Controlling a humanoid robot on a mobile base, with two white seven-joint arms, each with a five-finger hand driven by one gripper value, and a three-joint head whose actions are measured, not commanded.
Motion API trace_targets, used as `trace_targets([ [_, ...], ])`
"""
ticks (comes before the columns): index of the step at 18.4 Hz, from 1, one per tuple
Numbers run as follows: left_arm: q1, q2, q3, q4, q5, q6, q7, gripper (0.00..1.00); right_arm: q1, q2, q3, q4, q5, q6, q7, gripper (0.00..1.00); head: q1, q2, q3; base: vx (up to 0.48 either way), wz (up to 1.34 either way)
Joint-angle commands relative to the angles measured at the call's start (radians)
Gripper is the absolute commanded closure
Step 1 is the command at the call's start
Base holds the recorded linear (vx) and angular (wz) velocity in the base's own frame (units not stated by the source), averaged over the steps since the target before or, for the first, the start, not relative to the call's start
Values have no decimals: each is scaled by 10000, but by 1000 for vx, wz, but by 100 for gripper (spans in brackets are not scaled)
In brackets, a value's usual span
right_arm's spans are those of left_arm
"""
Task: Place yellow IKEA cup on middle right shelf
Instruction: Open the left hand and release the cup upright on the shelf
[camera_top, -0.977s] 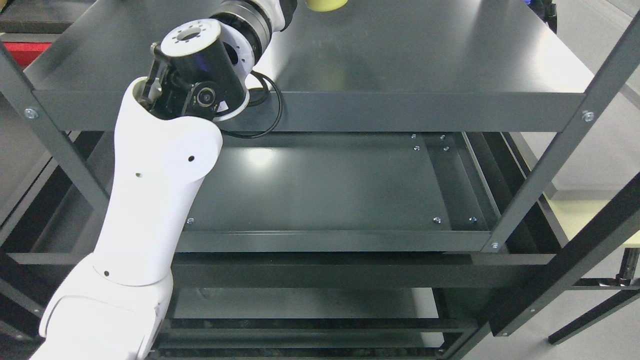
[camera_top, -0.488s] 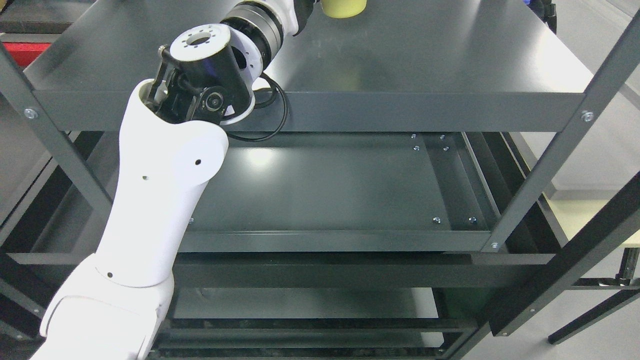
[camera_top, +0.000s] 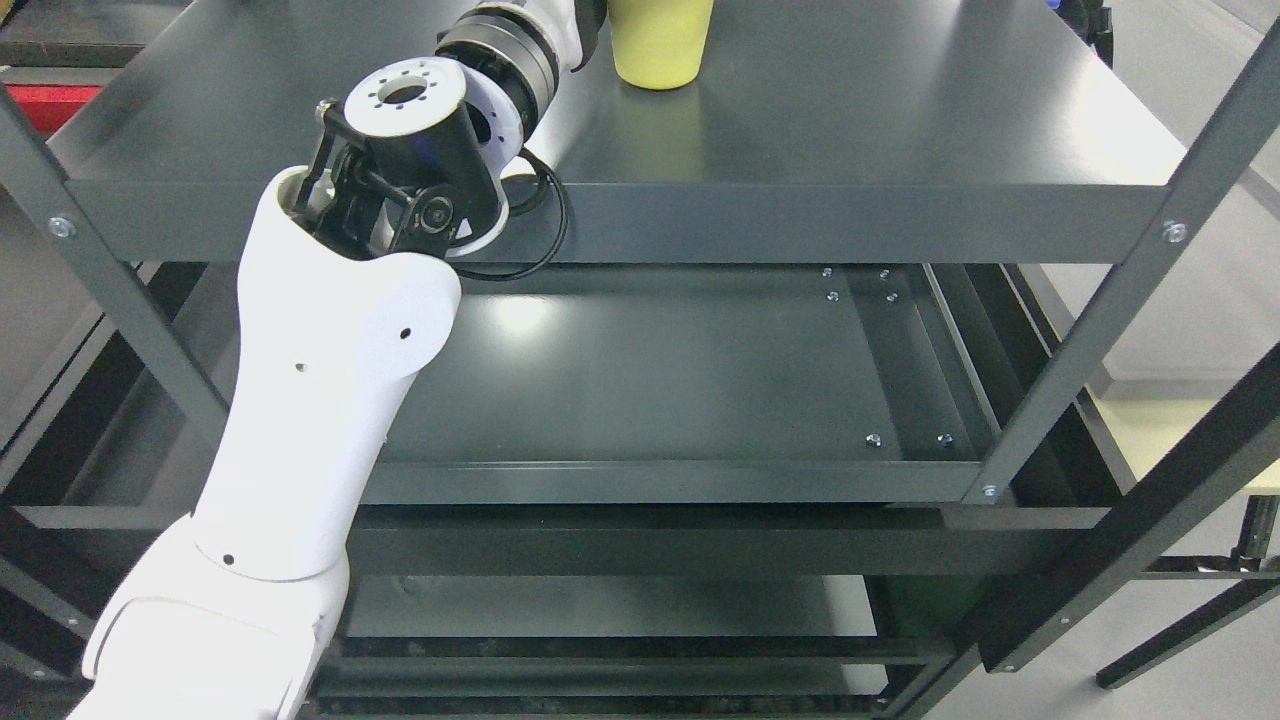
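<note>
A dark metal shelving unit (camera_top: 800, 215) fills the view, its shelves bare except for the top one. Our left arm (camera_top: 320, 400) rises from the lower left corner and reaches over that top shelf (camera_top: 850, 120) toward its far edge. The hand itself is cut off at the upper border, so we cannot tell whether it grips anything. Just beside the wrist is the yellow cup (camera_top: 660, 45), its base on or just above the top shelf, toward the front. To place it well, we judge we should keep it upright and let go of it and draw the arm back.
</note>
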Motion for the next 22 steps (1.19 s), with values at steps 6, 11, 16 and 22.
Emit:
trace_targets([
  [6, 0, 175, 192, -244, -704, -95, 7, 2, 138, -175, 169, 0, -245, 8, 1, 1, 0, 0, 0, 0, 0],
  [11, -138, 175, 852, -1256, -875, -96, 7, 2, 138, -175, 169, 0, -245, 8, 1, 1, 0, 0, 0, 0, 0],
  [16, -337, 175, 1021, -1595, -798, -50, -85, 2, 138, -175, 169, 0, -245, 8, 1, 1, 0, 0, 0, 0, 0],
  [22, -307, 175, 1481, -1703, -476, 468, -3575, 5, 138, -175, 169, 0, -245, 8, 1, 1, 0, 0, 0, 0, 0],
])
